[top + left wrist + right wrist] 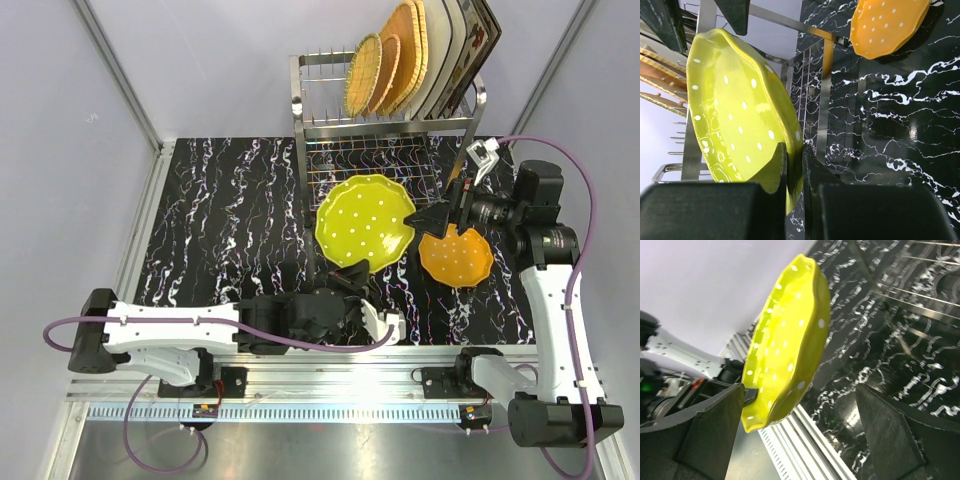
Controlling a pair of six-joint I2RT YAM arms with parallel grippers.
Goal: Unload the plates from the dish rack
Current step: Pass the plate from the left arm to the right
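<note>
Overhead, the low-stretched left arm has its left claw clenched on the near rim of the lime-green dotted plate, the dish rack beyond. The bent right arm aims its released right claw at that plate, the orange dotted plate just beside it. From the left wrist, both fingers pinch the tilted rim; from the right wrist, the wide-apart fingers frame the plate.

Black white-veined tabletop enclosed by plain pale walls.

The dish rack at the rear of the bench holds plates; before it is a larger plate, with a smaller plate to its right.
</note>
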